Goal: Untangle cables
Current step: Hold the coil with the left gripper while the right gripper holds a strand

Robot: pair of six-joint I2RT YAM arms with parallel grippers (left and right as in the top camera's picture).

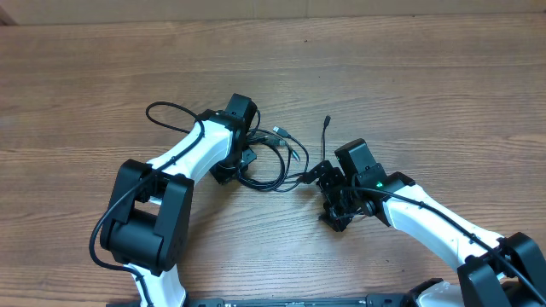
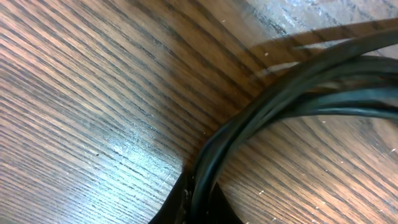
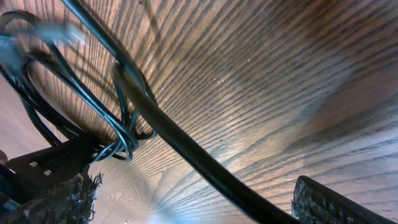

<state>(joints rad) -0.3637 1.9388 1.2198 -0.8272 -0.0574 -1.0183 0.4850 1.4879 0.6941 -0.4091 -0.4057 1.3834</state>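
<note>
Several thin black cables point(image 2: 286, 99), tangled: left gripper point(image 2: 196, 200) clamps them, right gripper point(image 3: 193, 198) wide.

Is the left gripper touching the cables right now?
Touching. Left wrist view: the cables funnel into the left gripper, pinched between its dark fingertips at the bottom edge.

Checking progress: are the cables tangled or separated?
Tangled: the cables cross and loop through each other in one bundle.
</note>
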